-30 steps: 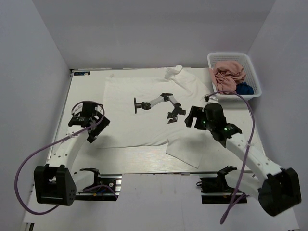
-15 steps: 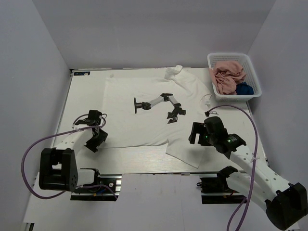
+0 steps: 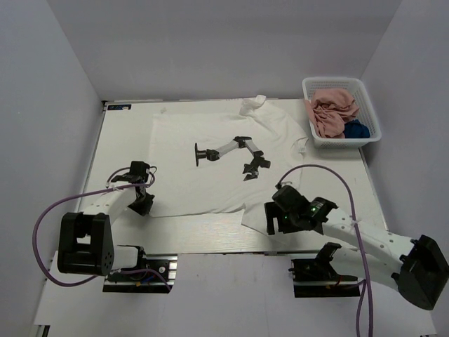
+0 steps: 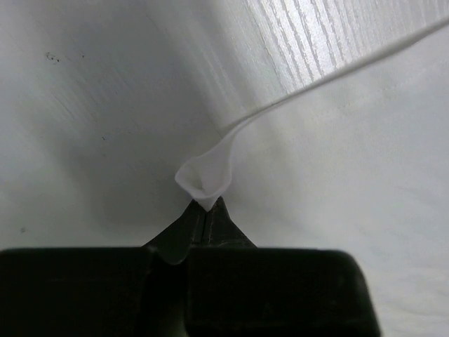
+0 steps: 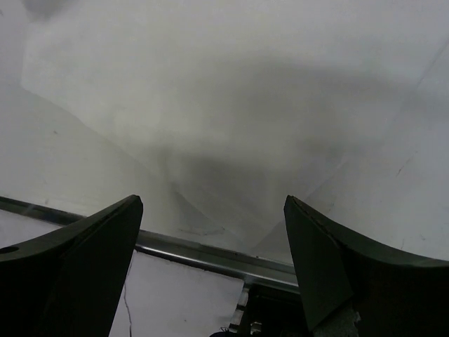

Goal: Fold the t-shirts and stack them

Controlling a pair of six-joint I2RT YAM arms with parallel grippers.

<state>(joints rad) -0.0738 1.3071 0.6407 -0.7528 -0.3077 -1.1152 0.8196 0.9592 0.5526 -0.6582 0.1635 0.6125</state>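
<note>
The white t-shirt (image 3: 184, 179) lies spread flat on the table, its black print (image 3: 231, 151) facing up. My left gripper (image 3: 142, 203) sits at the shirt's near-left hem corner. In the left wrist view that gripper (image 4: 205, 208) is shut on a small pinched fold of the white cloth (image 4: 203, 184). My right gripper (image 3: 270, 219) hangs open over the shirt's near-right flap (image 3: 270, 228). Its fingers (image 5: 105, 242) straddle white cloth (image 5: 245, 105) without touching it. The dusty pink shirt (image 3: 331, 111) and the navy blue shirt (image 3: 356, 130) lie crumpled in the basket.
The white lattice basket (image 3: 337, 80) stands at the table's far right corner. The table's metal front rail (image 5: 210, 250) runs just below the right gripper. White walls close in the table on three sides.
The left gripper dropped to the shirt's near-left corner and shut on it. The right arm swung back toward the near edge, over the shirt's near-right flap.
</note>
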